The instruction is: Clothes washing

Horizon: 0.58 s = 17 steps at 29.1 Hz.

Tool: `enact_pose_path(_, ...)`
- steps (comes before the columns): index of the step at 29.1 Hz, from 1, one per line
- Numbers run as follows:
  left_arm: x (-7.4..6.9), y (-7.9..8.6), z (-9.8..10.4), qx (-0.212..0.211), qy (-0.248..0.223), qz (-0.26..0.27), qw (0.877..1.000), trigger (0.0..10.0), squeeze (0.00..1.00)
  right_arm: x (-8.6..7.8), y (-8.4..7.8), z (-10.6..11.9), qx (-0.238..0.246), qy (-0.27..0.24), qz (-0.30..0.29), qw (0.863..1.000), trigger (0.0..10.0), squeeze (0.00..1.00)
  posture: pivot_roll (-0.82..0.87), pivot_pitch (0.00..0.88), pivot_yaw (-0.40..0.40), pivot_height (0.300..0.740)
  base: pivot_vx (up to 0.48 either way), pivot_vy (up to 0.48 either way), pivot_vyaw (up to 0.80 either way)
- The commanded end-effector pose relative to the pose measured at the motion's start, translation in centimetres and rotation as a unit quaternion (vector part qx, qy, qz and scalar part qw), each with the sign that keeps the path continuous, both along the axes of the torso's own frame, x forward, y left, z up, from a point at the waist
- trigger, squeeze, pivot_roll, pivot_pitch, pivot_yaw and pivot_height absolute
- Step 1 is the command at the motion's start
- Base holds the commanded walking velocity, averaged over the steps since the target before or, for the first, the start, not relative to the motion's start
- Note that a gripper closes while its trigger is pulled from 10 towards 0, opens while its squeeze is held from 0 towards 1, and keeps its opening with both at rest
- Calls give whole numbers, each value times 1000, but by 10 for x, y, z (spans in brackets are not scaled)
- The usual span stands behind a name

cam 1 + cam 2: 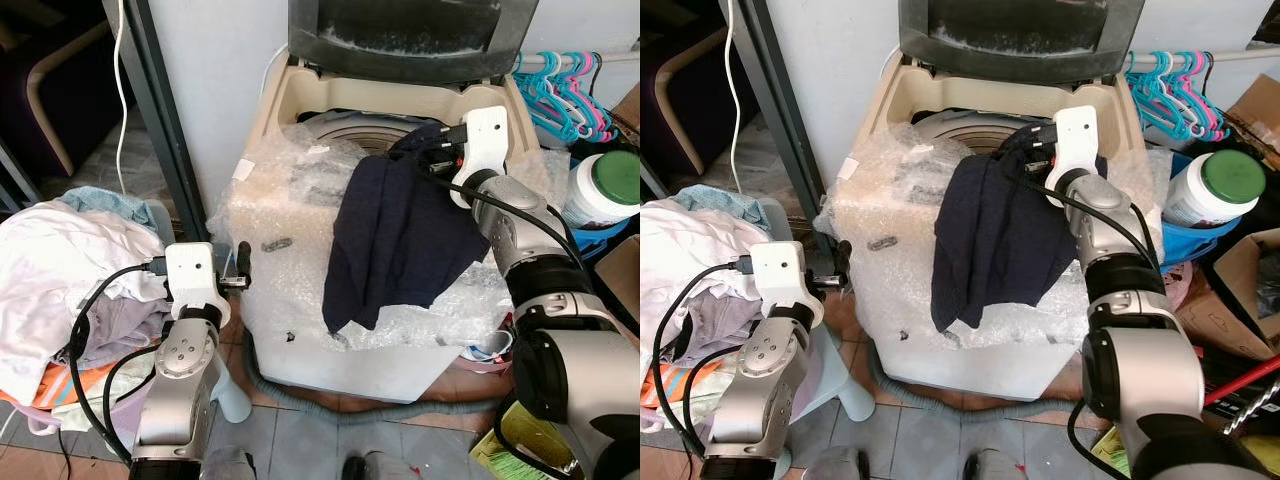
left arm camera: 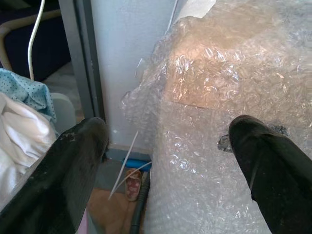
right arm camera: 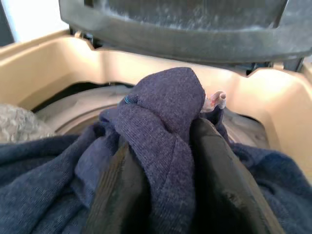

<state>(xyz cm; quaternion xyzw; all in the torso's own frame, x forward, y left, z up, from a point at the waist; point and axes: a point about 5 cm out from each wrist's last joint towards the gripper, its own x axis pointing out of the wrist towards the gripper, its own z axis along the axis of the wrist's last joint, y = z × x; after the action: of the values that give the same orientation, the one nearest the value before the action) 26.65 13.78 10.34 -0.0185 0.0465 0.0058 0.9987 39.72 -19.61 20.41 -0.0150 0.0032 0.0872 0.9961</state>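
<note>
A dark navy knit garment [image 1: 400, 235] hangs over the front rim of the top-loading washing machine [image 1: 290, 95], whose lid stands up. My right gripper [image 3: 168, 161] is shut on a bunched fold of this garment [image 3: 165, 112] above the drum opening [image 1: 960, 128]. Bubble wrap [image 1: 290, 260] covers the machine's front and top. My left gripper [image 2: 170, 161] is open, held low beside the machine's left front corner, with nothing between its fingers [image 2: 63, 170]. A heap of white and pale clothes [image 1: 60, 270] lies to the left.
A dark metal post [image 1: 165, 120] stands left of the machine, with a white cable [image 1: 120, 70] hanging beside it. Coloured hangers [image 1: 565, 90], a white jar with a green lid [image 1: 605, 190] and cardboard boxes [image 1: 1250, 280] crowd the right side. A grey hose [image 1: 300, 395] runs along the tiled floor.
</note>
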Motion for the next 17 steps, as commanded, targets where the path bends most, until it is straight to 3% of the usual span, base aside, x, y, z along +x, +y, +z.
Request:
enact_pose_path(1,3,-1,4,5,-4,-4,1000,10000,0,-4,-8,26,21,-60,27,998,10000,1000,31,64,-28,740,0,0,0)
enact_pose_path(8,3,0,3,9,-2,-4,1000,10000,0,-22,-7,27,16,-65,130,989,10000,1000,24,74,-31,740,0,0,0)
enact_pose_path(9,3,0,2,9,1,-3,1000,10000,0,-24,-8,22,-26,-56,128,990,10000,1000,22,72,-31,740,0,0,0)
enact_pose_path(12,2,-3,-1,10,5,-7,1000,10000,0,-20,-17,9,-72,-25,74,994,10000,1000,25,62,-35,740,0,0,0)
enact_pose_path(14,4,-4,2,10,2,-8,1000,10000,0,-26,-4,14,-36,-41,122,991,10000,1000,35,60,-35,740,0,0,0)
enact_pose_path(17,5,-3,3,11,0,-6,1000,10000,0,-33,7,18,-26,-51,176,983,10000,1000,36,61,-35,740,0,0,0)
